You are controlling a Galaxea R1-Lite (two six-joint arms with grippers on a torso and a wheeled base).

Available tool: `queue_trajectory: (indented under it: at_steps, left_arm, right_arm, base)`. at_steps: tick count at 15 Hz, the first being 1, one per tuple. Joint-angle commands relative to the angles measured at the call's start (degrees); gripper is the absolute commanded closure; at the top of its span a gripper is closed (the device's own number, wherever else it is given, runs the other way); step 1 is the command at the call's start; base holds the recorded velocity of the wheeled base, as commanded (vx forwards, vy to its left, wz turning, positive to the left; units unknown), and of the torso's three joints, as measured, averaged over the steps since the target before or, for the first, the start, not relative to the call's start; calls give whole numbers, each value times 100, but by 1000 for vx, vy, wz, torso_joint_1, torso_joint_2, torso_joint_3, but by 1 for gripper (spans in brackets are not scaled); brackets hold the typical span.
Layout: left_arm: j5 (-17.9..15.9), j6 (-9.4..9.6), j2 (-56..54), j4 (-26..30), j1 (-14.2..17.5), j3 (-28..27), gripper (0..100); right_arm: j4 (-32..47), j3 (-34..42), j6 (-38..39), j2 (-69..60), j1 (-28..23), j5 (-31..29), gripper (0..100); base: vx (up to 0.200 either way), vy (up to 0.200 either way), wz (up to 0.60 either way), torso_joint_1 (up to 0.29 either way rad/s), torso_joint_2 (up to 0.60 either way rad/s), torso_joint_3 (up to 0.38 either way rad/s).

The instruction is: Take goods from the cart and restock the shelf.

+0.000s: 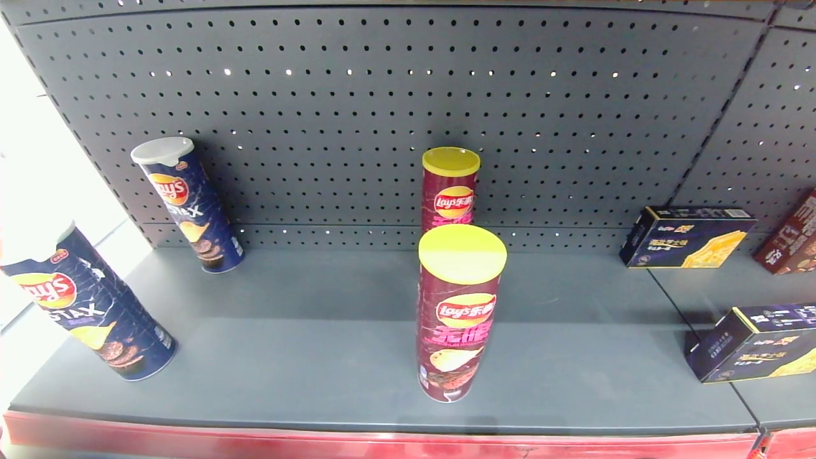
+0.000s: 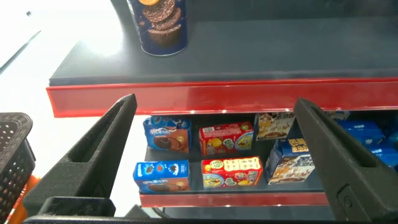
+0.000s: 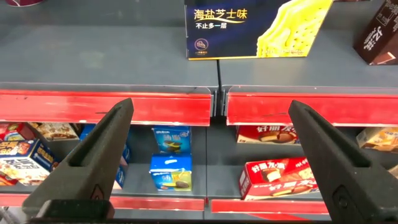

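On the grey shelf [image 1: 319, 344] two maroon chip cans with yellow lids stand in a row, one in front [image 1: 458, 312] and one behind [image 1: 449, 190]. Two dark blue chip cans stand at the left, one near the front edge [image 1: 89, 309] and one by the back panel [image 1: 189, 205]. My left gripper [image 2: 214, 155] is open and holds nothing, in front of the shelf's red edge [image 2: 217, 96], below a blue can [image 2: 160, 25]. My right gripper [image 3: 211, 162] is open with nothing between its fingers, facing the red shelf edge [image 3: 112, 106] below a dark biscuit box [image 3: 255, 28].
Dark biscuit boxes [image 1: 685, 245] [image 1: 755, 342] and a brown box [image 1: 790, 239] stand on the right shelf section. The lower shelf holds blue and red snack boxes [image 2: 227, 138] [image 3: 171, 171]. A black basket [image 2: 12, 149] shows beside the left gripper. Perforated back panel [image 1: 382, 95] behind.
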Motion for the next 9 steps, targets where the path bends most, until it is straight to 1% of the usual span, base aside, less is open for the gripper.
queue_trajectory:
  at_steps: [1,6,7,9]
  left_arm:
    - [-1,-7,8,-1,0,1,0]
    - [-1,-7,8,-1,0,1,0]
    - [-19,19,8,-1,0,1,0]
    - [-1,-7,8,-1,0,1,0]
  right_arm:
    - [-1,1,0,13,1,-2,0]
    - [-1,1,0,13,1,-2,0]
    - [-1,1,0,13,1,7,0]
    - [-1,1,0,13,1,-2,0]
  base:
    - [0,0,0,0,0,0]
    - [0,0,0,0,0,0]
    - [0,0,0,0,0,0]
    - [0,0,0,0,0,0]
